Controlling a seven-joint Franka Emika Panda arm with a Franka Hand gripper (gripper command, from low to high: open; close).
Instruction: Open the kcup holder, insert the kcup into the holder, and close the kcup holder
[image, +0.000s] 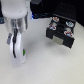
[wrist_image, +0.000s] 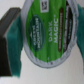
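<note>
The claw (image: 15, 47) hangs over the pale tabletop (image: 50, 67) at about the nine o'clock side of the exterior view, its fingers pointing down. The wrist view shows it closed on the kcup (wrist_image: 47, 31): the pod's round lid fills most of that picture, with a white rim around a green label printed with light lettering, and a black finger pad (wrist_image: 9, 34) presses against the pod's edge, backed by teal padding (wrist_image: 17, 55). In the exterior view the pod itself is hard to pick out between the fingers; only a small green speck shows near the tips, and I cannot tell whether the pod touches the tabletop.

The arm (image: 15, 12) above the claw is white and bulky and rises out of the frame at eleven o'clock.

The kcup holder (image: 61, 32) sits well apart from the claw, off toward two o'clock from it. It is a black boxy unit with a notch in its front, and round pod tops (image: 56, 21) show in the slots along its upper part. Its lighter front edge faces seven o'clock.
</note>
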